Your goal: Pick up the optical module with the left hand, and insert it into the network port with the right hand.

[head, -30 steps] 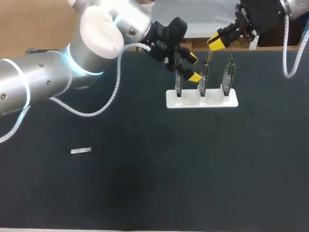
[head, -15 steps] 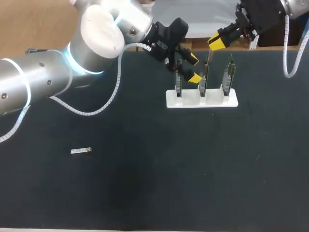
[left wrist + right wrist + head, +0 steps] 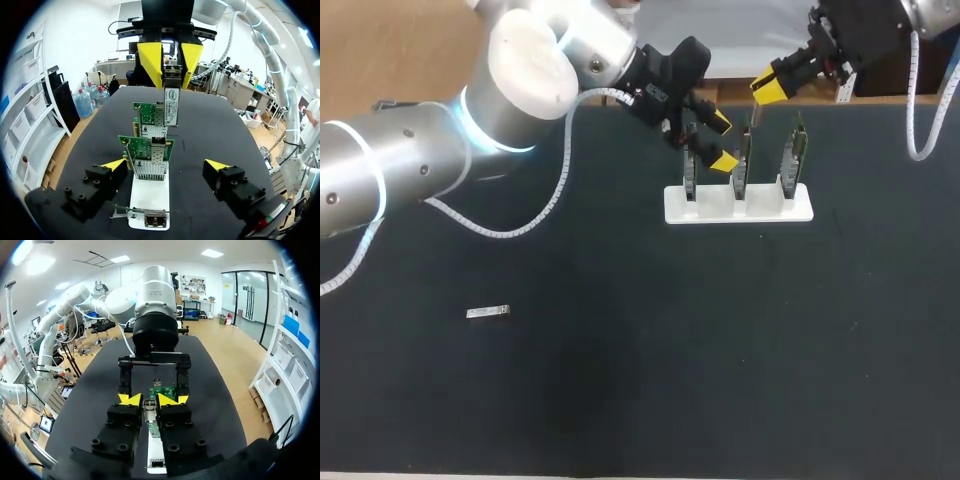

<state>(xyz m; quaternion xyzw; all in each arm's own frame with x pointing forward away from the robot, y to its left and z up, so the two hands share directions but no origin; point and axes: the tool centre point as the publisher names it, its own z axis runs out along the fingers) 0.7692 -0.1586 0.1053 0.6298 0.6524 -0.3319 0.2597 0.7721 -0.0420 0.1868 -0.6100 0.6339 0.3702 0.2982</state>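
Partly hidden, the silver metal optical module [image 3: 171, 107] hangs clamped between our right gripper's [image 3: 171, 82] fingertips, above 3 green circuit cards [image 3: 148, 150] in a white rack [image 3: 760, 208]. Our left gripper [image 3: 166, 165] stands spread apart beside those cards.

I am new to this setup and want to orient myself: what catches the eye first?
Three green network cards stand upright in a white holder at the far side. The right gripper holds the optical module above them, with the open left gripper close beside. A small silver part lies alone at the near left.
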